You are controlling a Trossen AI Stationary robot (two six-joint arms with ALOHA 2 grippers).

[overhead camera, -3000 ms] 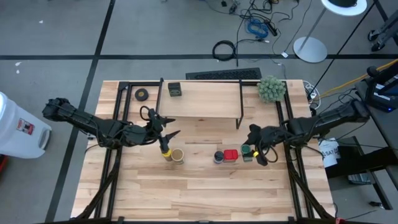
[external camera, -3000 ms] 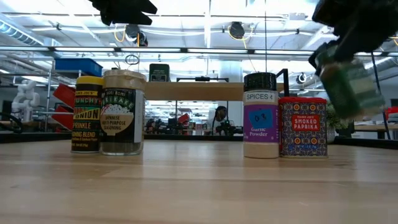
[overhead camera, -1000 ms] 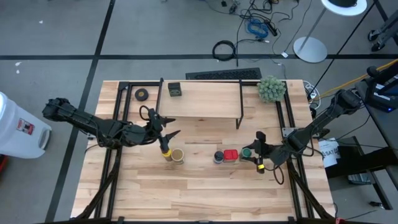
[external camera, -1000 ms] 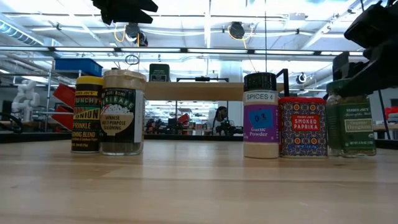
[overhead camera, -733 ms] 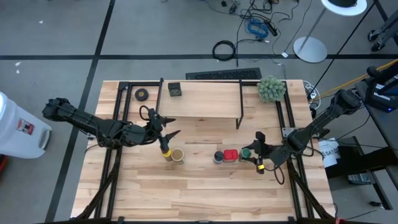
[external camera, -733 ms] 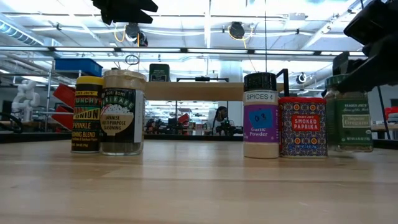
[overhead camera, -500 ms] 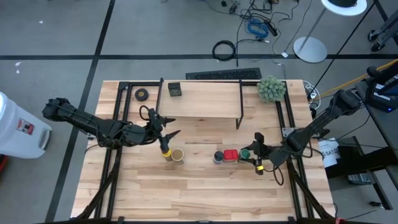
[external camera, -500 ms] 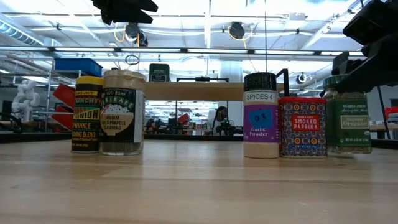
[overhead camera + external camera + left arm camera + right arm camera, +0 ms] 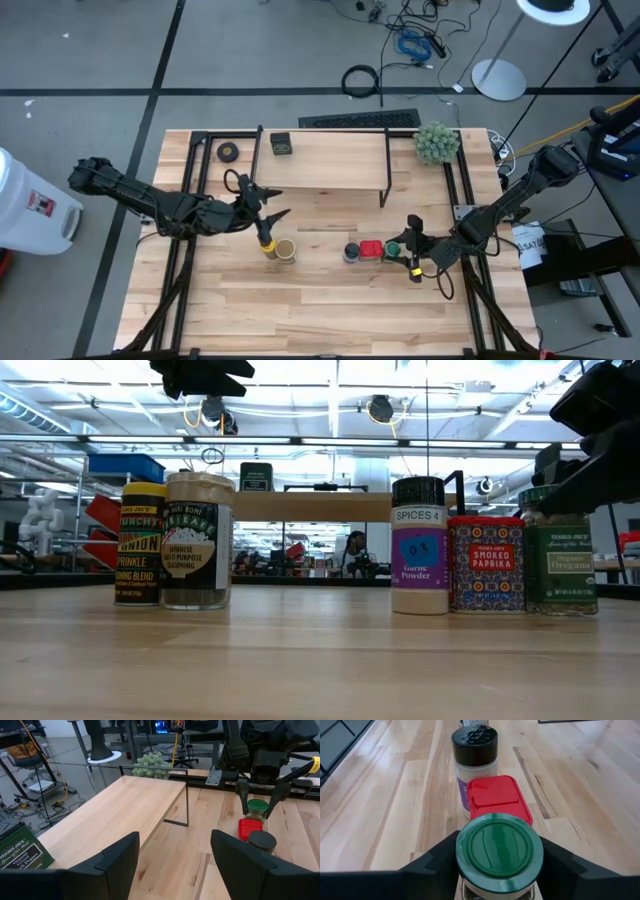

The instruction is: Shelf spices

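The green-lidded jar (image 9: pixel 394 246) (image 9: pixel 560 565) stands upright at the right end of a row with the red square tin (image 9: pixel 371 249) and the black-lidded jar (image 9: pixel 352 252). My right gripper (image 9: pixel 403 247) (image 9: pixel 499 842) is shut on it. Farther left, the yellow-lidded jar (image 9: pixel 266 243) and the tan-lidded jar (image 9: pixel 286 251) stand side by side. My left gripper (image 9: pixel 272 203) (image 9: pixel 175 860) hangs open above them. The dark boxy tin (image 9: pixel 281 145) sits on the far left corner of the shelf (image 9: pixel 320 160). My right gripper pinches the green-lidded jar at its lid (image 9: pixel 470 851), one finger (image 9: pixel 440 857) on each side. The fingers come from the table's right, slanting down. The jar stays upright with its base (image 9: pixel 560 610) on the table.
The fuzzy plant ball (image 9: pixel 437 142) sits by the shelf's far right corner, and the black tape roll (image 9: pixel 229 152) lies left of the shelf. Black frame rails run along both table sides. The rest of the shelf's top board (image 9: pixel 125 805) and the table's near half are bare wood.
My right gripper has turned and come down toward the table. The green-lidded jar has moved with it and now stands upright on the table.
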